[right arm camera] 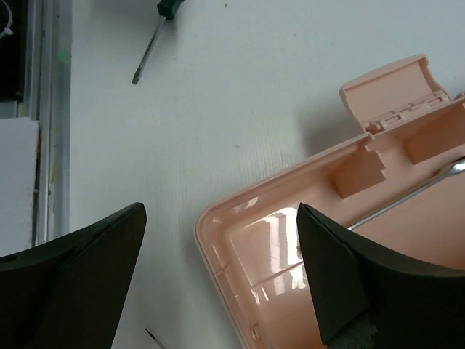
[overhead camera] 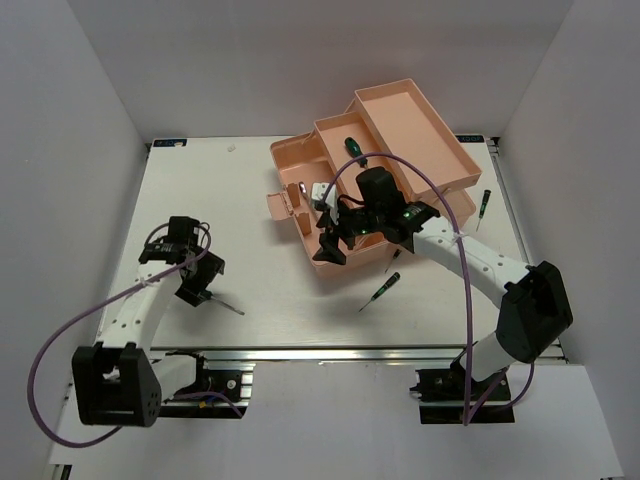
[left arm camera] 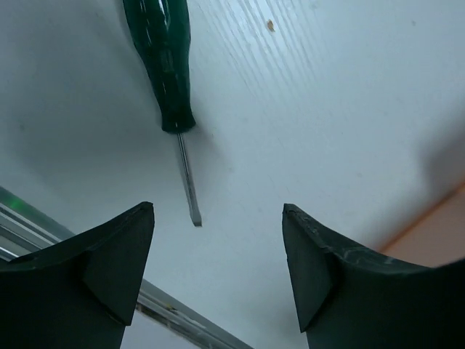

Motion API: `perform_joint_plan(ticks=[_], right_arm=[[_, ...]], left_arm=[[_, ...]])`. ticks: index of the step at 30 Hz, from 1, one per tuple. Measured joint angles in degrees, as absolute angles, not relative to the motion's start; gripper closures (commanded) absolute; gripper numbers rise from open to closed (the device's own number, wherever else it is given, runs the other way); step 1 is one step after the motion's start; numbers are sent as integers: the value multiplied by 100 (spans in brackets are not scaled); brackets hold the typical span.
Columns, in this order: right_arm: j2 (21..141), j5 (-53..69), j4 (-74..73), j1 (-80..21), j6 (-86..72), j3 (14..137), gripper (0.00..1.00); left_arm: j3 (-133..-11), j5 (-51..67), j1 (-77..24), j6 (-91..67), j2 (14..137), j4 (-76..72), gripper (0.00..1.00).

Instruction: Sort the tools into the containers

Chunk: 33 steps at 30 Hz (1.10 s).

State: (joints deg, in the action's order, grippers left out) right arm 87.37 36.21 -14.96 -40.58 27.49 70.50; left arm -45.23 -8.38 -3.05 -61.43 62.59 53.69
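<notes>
Sorting is barely getting going: one slim dark-green-handled screwdriver (overhead camera: 351, 147) is lying in a tray of the translucent salmon-pink plastic toolbox (overhead camera: 410, 115), at least three more are waiting on the white desk (overhead camera: 230, 220), and my left pincer (left arm camera: 218, 211) and right pincer (right arm camera: 221, 207) are both gaping wide, gripping nothing.

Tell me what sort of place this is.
Likely a robot lab test cell: a white table boxed in by plain white walls, two robot arms bolted at its edge, a pink toolbox and screwdrivers.

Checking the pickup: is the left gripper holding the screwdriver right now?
No, the left gripper stands open and empty, and the screwdriver lies on the table beyond it.
</notes>
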Motion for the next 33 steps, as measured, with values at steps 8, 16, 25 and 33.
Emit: perform_joint_plan(ticks=[8, 16, 25, 33], right_arm=[[8735, 3334, -1483, -4051, 2711, 7015, 11], [8683, 3124, -1444, -3955, 2589, 6838, 11], [8672, 3098, -1435, -3603, 2567, 6840, 11], [8672, 3103, -1391, -3291, 2480, 6847, 11]], left_arm=[[-4917, -1013, 279, -5262, 7642, 5054, 13], [-4807, -808, 661, -4672, 8226, 4624, 23], [-4523, -338, 666, -4598, 8541, 3977, 57], [-4414, -102, 670, -4595, 8468, 3680, 98]])
